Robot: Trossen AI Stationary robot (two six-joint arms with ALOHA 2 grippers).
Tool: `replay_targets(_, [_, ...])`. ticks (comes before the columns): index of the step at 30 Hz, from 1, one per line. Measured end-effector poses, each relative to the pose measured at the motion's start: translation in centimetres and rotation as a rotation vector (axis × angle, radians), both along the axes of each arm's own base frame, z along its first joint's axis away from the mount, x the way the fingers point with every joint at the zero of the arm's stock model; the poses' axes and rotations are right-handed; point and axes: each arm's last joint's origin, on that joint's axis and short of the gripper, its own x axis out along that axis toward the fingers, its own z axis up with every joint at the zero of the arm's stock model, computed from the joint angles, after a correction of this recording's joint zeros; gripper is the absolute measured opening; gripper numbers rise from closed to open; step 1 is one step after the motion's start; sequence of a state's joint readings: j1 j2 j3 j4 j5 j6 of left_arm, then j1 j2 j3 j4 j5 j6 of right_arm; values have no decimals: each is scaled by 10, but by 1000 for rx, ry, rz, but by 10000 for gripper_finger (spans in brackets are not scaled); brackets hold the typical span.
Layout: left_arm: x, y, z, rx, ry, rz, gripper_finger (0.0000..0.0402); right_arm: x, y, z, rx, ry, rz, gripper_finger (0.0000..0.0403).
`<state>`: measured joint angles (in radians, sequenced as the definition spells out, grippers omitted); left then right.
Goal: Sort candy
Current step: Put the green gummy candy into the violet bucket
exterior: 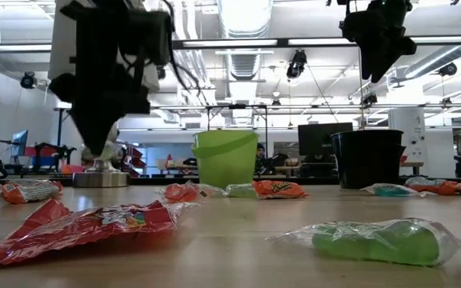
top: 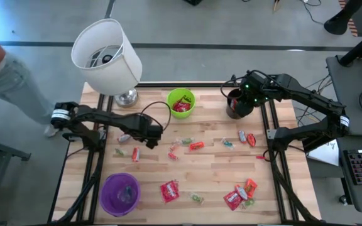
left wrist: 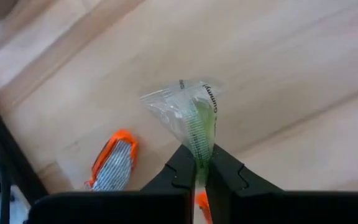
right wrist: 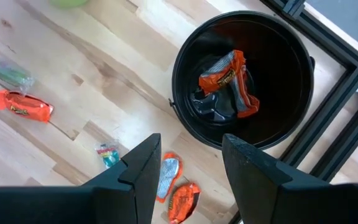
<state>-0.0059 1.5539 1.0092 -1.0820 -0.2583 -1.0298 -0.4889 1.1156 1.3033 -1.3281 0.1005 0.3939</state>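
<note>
Wooden slats fill the middle of the high view, where the table (top: pixel 212 164) carries candy scattered across its middle and lower part: red flat packets (top: pixel 169 190) at lower centre, more red and orange pieces (top: pixel 241 193) at lower right, an orange piece (top: pixel 197 145) at centre. A green cup (top: pixel 181 103) sits at upper centre with red sweets inside, a black cup (top: pixel 237 103) at upper right, a purple cup (top: pixel 120 192) at lower left, and a white lamp (top: pixel 107 56) at upper left. The left gripper (top: pixel 151 140) is left of centre, low over the boards; the right gripper (top: pixel 242 95) hangs above the black cup.

From table height, the low view adds what the overhead one cannot: a red packet (exterior: pixel 86 226) lying flat at lower left and a green clear-wrapped sweet (exterior: pixel 382 240) at lower right, with the green and black cups standing behind. The dark arm at left here is the left one, the one at right the right one.

Only the left wrist view shows the grip itself: the left gripper's fingers (left wrist: pixel 180 171) are pressed together on a clear wrapper with a green sweet (left wrist: pixel 194 118), which stands up from between the tips. An orange-ended wrapped piece (left wrist: pixel 112 159) lies on the wood just beside.

Looking down from the right wrist view, the right gripper's fingers (right wrist: pixel 145 168) stand spread, holding nothing, with the black cup beyond them holding an orange wrapper (right wrist: pixel 229 78).
</note>
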Motion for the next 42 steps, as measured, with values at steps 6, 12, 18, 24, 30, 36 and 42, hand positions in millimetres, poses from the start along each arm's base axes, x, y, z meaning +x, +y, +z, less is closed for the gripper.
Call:
replay_targets(6, [-2, -10, 18, 1, -40, -115, 0, 0, 0, 0, -4, -5, -10, 164])
replay_targets(12, [-9, -29, 36, -29, -17, -195, 0, 3, -2, 1, -16, -40, -27, 164])
replay_targets(18, [-11, -59, 70, -78, -61, -311, 0, 4, -2, 2, -23, -54, -27, 164])
replay_targets(24, [-11, -90, 120, -127, -194, -394, 0, 4, -2, 2, -23, -54, -27, 164])
replay_targets(30, [-25, -126, 154, -190, -315, -419, 0, 4, -2, 2, -32, -44, 7, 164])
replay_targets(36, [-47, -162, 163, -286, -343, -396, 0, 4, -2, 2, -47, -20, 82, 164])
replay_targets(42, [-74, -194, 158, -446, -243, -290, 0, 3, -1, 1, -49, -5, 117, 164])
